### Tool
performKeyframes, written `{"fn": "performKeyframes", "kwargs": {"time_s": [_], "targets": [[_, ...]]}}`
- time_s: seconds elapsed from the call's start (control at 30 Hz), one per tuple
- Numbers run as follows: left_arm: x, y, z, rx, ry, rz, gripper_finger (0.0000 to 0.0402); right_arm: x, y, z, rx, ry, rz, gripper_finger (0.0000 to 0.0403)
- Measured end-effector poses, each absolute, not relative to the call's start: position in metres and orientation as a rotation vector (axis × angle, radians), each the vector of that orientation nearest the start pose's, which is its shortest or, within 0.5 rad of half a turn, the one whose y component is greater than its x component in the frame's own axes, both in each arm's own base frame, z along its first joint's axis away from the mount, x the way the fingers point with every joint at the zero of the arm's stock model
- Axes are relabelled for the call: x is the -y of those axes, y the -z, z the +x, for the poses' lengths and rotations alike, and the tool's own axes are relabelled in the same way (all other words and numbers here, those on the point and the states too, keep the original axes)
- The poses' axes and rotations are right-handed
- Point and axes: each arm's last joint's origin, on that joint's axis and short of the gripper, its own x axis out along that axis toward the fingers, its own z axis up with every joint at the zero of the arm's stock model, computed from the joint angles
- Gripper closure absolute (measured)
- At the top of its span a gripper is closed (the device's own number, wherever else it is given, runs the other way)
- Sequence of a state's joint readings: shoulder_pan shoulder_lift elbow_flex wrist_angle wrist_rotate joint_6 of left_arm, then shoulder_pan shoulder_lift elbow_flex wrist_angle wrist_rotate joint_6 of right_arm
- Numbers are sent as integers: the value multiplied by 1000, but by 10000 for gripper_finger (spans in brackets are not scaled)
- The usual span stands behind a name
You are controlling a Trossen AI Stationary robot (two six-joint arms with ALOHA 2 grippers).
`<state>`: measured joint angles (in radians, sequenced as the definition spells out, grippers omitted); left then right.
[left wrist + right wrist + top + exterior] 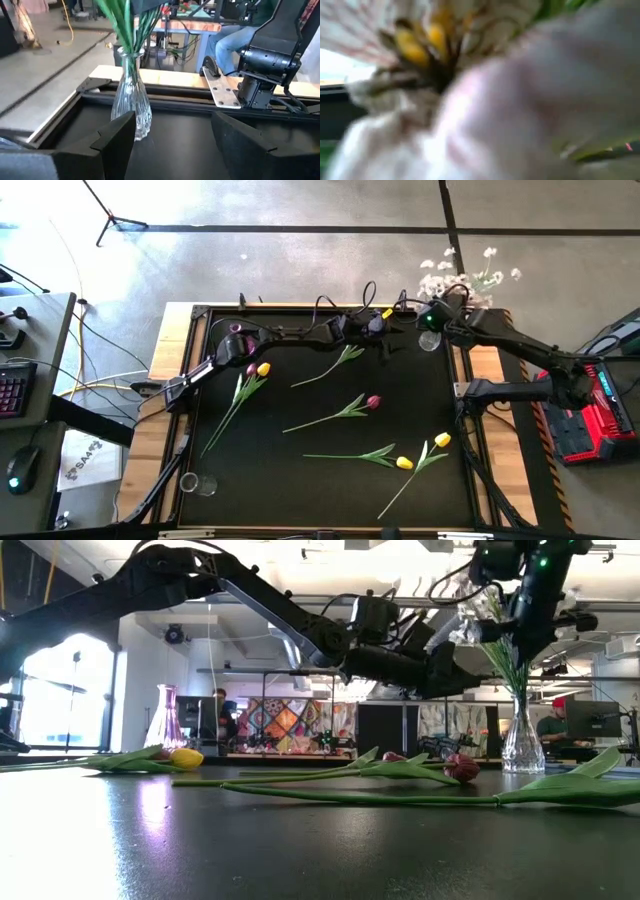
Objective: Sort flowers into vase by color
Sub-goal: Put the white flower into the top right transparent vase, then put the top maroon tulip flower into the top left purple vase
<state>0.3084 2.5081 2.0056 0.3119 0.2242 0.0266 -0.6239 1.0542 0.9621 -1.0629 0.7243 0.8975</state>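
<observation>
White sprays [462,272] stood in the vase [430,340] at one o'clock; six tulips lay unsorted. Left gripper [172,145] gaped empty; right gripper's [440,315] grip unclear.

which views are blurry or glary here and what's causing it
Right wrist view: fully out of focus, white blossoms pressed close to the lens. Low view: bright window at left, its glare streaking the table, the near surface soft. Left wrist view: the glass vase is fairly sharp, with its own tool dark in the foreground. High view: even light, soft floor shadows.
</observation>
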Motion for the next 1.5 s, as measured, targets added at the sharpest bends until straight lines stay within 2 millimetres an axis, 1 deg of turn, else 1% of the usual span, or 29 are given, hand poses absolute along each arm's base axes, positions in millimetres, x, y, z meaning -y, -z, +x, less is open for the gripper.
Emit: {"fn": "performKeyframes", "kwargs": {"time_s": [0.13, 0.33, 0.5, 0.63, 0.7, 0.83, 0.9, 1.0, 1.1, 1.17, 1.27, 1.37, 1.43, 1.5], "targets": [[-168, -185, 543, -199, -84, -68, 151, 117, -302, 129, -619, 1630, 602, 357], [-169, -197, 538, -218, -83, -62, 151, 114, -320, 126, -630, 1621, 585, 286], [-167, -222, 531, -230, -82, -54, 151, 108, -340, 125, -621, 1531, 617, 245], [-166, -244, 520, -283, -89, -87, 151, 95, -366, 119, -556, 1454, 626, 232], [-165, -255, 513, -318, -94, -97, 151, 86, -382, 112, -512, 1417, 624, 231], [-165, -272, 496, -427, -176, -128, 151, 69, -411, 95, -406, 1347, 619, 231], [-165, -278, 487, -485, -196, -139, 151, 62, -423, 87, -357, 1308, 609, 231], [-162, -287, 477, -538, -200, -155, 151, 54, -435, 78, -322, 1245, 593, 231], [-150, -292, 470, -610, -179, -167, 151, 47, -438, 76, -343, 1128, 596, 231], [-139, -288, 469, -674, -165, -195, 151, 43, -436, 78, -383, 1031, 606, 231], [-121, -276, 467, -799, -145, -233, 151, 37, -428, 86, -446, 924, 618, 231], [-104, -260, 466, -886, -145, -244, 151, 31, -414, 99, -491, 862, 620, 231], [-96, -249, 464, -940, -172, -257, 151, 27, -404, 109, -500, 818, 620, 231], [-94, -239, 462, -970, -197, -260, 151, 22, -393, 121, -496, 768, 627, 231]]}}
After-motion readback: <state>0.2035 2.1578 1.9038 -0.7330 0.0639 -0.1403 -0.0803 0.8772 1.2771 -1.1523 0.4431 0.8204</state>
